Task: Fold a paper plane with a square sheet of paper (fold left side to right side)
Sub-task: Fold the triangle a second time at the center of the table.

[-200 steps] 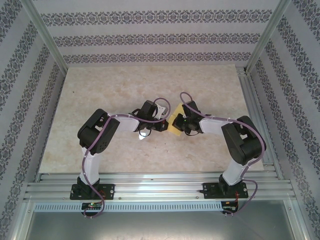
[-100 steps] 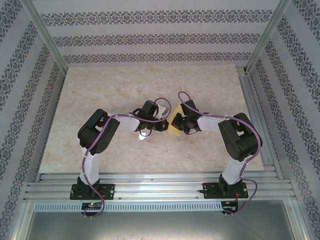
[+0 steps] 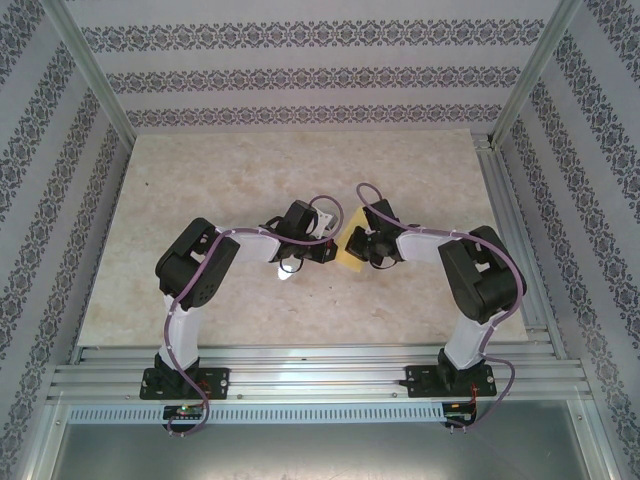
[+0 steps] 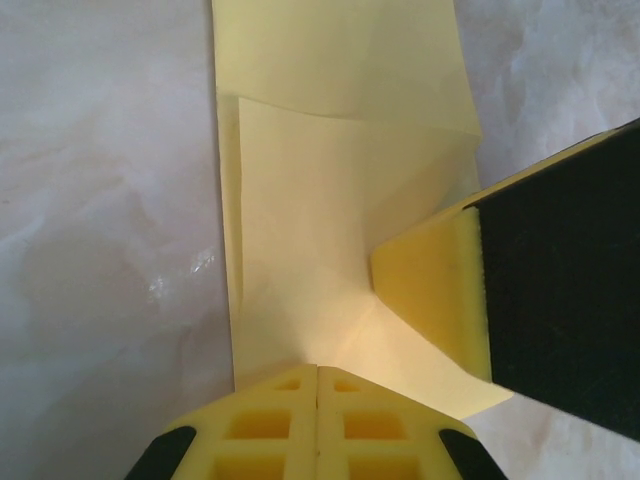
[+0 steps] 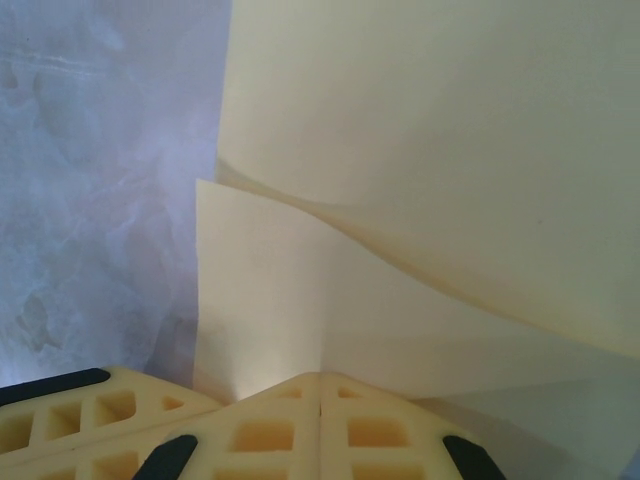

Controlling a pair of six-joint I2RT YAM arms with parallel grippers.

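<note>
Here our left gripper point(image 4: 318, 370) shows its fingers pressed together at the bottom centre of its view. The tips rest on the near edge of the folded paper point(image 4: 320, 200), which runs up the frame. Our right gripper point(image 5: 320, 378), likewise closed, touches the paper's lower edge. From above, the paper lies mid-frame on the table point(image 3: 200, 190).

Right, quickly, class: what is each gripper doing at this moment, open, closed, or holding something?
Left gripper: closed, tips on the folded yellow paper; a pinch cannot be told.
Right gripper: closed, tips on the same paper.
</note>
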